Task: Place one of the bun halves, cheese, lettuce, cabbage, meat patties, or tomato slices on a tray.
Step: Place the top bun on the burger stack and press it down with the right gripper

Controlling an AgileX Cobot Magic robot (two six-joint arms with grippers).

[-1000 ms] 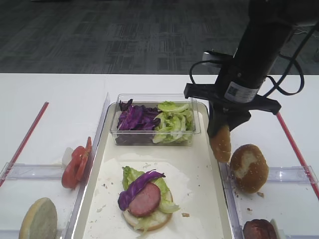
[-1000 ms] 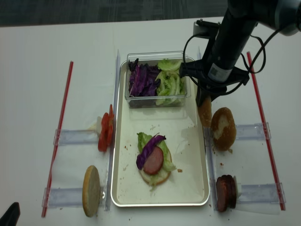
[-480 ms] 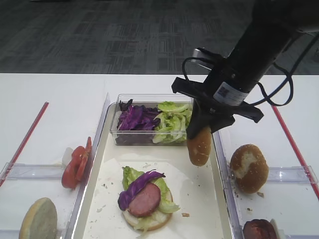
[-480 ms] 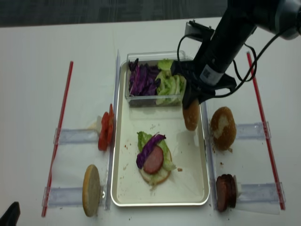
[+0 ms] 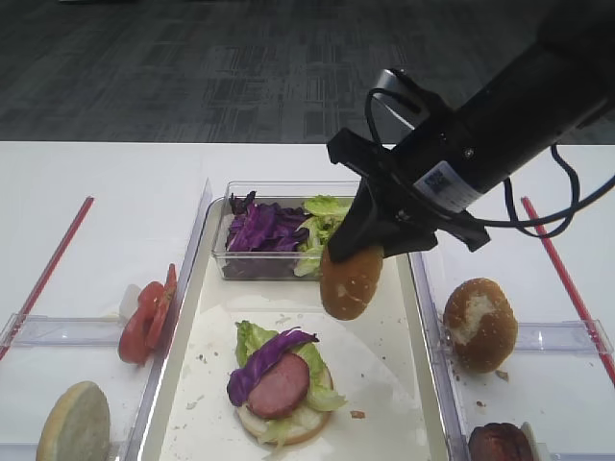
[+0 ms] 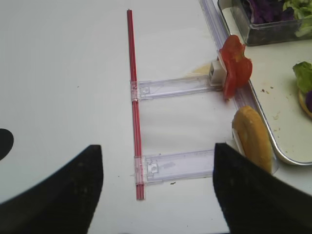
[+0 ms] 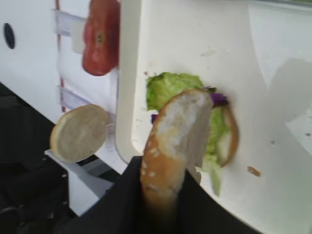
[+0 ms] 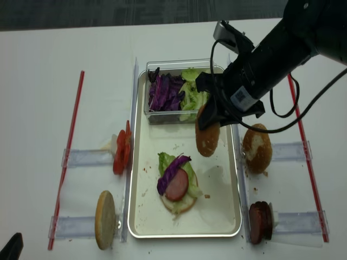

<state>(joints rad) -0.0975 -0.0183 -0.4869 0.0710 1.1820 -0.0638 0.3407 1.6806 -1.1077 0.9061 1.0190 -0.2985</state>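
Table: white, with a dark floor far behind.
Bare bun (image 5: 72, 423): nearest, at the left front, pale flat face, on a clear side strip.
Patties (image 8: 260, 221): front right, cut off at the edge of one view.
Stack (image 5: 279, 387): on the tray (image 5: 408, 403), bun bottom, lettuce (image 5: 252, 338), cabbage (image 5: 264, 357), one patty on top.
Tomato (image 5: 146, 312): left of the tray, standing on edge.
Torn bun (image 5: 479, 324): right of the tray.
Bun top (image 5: 351, 281): up in the air over the tray, standing on edge, long way up and down.
Way to go: stack sits down, forward and a bit left of the bun top.
Right gripper (image 7: 161, 209): pinched tight on the bun top.
Nearer arm: right.
Left gripper (image 6: 156, 195): only two dark blurs far left, spread open and empty.
Box (image 5: 293, 235): far end of the tray, purple and green leaves inside.
Hidden: right fingertips, behind the bun.
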